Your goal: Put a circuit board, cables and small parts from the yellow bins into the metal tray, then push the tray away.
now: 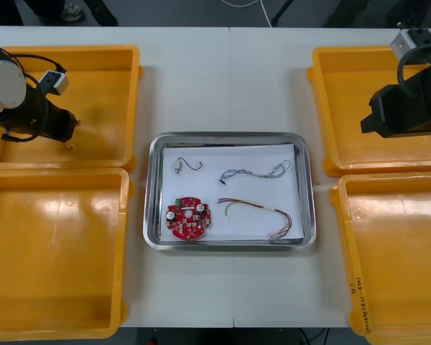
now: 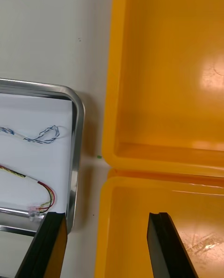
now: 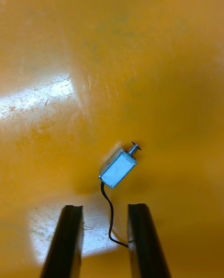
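Note:
My left gripper (image 3: 105, 206) is low inside the far left yellow bin (image 1: 104, 72), open. A small metal part (image 3: 118, 167) lies on the bin floor just ahead of its fingertips, and the part's black lead runs back between them. The metal tray (image 1: 230, 136), white inside, holds a round red circuit board (image 1: 189, 218), a twisted blue and white cable (image 1: 255, 172), a red and yellow cable (image 1: 255, 210) and a small metal part (image 1: 178, 167) with a dark lead. My right gripper (image 2: 105, 215) hangs open above the rim between the two right bins, beside the tray's corner (image 2: 77, 105).
The near left bin (image 1: 57, 251), far right bin (image 1: 345, 108) and near right bin (image 1: 395, 259) look bare inside. Bare table lies beyond the tray toward the far edge. My right arm (image 1: 406, 108) covers part of the far right bin.

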You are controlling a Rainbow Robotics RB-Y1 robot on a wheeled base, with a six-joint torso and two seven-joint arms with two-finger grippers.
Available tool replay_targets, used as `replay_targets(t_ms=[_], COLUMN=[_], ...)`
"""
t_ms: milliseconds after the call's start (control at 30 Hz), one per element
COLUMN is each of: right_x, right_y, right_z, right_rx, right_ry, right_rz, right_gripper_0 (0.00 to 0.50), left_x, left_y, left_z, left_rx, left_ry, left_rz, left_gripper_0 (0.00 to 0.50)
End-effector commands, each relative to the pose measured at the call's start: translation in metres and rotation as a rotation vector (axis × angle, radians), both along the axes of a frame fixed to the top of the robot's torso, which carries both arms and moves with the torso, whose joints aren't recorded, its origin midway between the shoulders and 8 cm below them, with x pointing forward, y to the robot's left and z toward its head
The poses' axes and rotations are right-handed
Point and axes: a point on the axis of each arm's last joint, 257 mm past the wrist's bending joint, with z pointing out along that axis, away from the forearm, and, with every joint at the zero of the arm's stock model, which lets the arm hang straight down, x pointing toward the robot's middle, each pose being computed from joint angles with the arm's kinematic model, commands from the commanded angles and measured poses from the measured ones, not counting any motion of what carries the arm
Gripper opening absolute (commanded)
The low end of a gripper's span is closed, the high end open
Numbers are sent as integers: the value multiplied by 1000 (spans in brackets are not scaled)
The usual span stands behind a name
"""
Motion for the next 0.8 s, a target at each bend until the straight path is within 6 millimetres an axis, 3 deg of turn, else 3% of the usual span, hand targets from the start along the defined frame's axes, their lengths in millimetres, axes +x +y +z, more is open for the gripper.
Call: replay_targets(t_ms=[33, 100, 200, 433, 800], right_x=[-6, -8, -12, -22, -58], right_y=[-46, -56, -79, -108, -158], right_z=[17, 17, 15, 9, -24], right_rx=[8, 13, 13, 14, -6], right_ry=[-39, -40, -41, -28, 69], right_rz=[-120, -148, -210, -276, -376], right_gripper_0=[500, 500, 500, 500, 500], left_x=[-1, -2, -6, -11, -24], left_y=[30, 31, 33, 37, 35], left_z=[17, 17, 19, 29, 68], left_rx=[-10, -13, -22, -22, -30], left_ry=[-27, -22, -7, 1, 21], left_rz=[71, 72, 77, 76, 92], left_gripper_0=[461, 500, 500, 500, 500])
